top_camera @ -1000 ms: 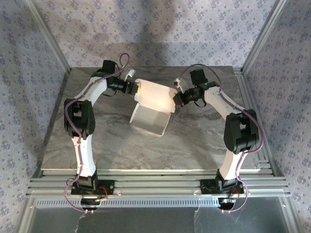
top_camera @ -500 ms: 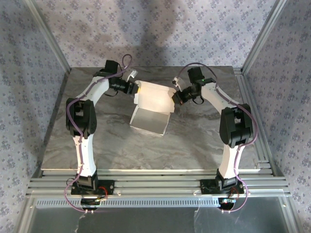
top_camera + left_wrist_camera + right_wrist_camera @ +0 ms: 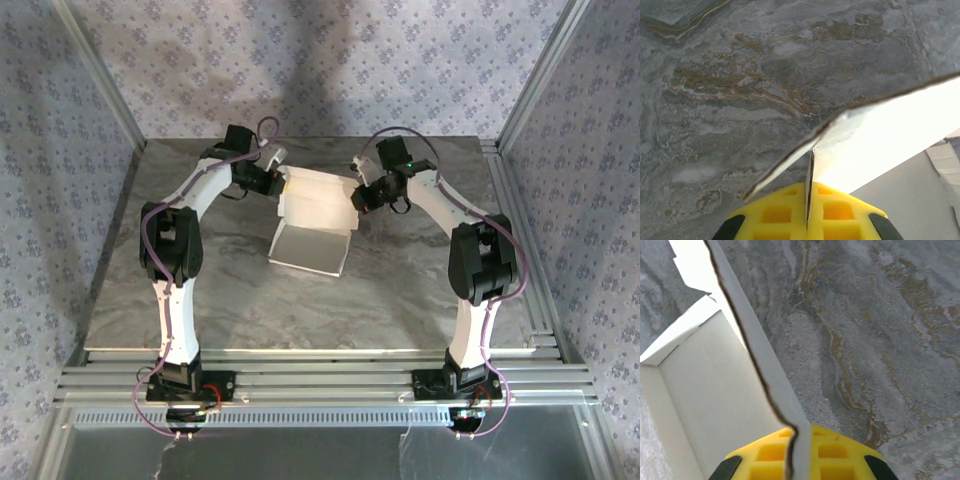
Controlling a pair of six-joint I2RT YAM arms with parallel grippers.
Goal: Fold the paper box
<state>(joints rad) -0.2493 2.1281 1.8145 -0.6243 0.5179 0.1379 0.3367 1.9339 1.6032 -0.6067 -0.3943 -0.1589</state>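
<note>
Toward the far edge of the surface [image 3: 420,290], midway between its side edges, the paper box [image 3: 310,250] sits with one panel raised. The left claw [image 3: 809,192] is pinched tight on that panel's left edge, and the right claw [image 3: 790,440] on its right. Best to swing both together, evenly, so the crease folds straight and the thin card does not tear.
</note>
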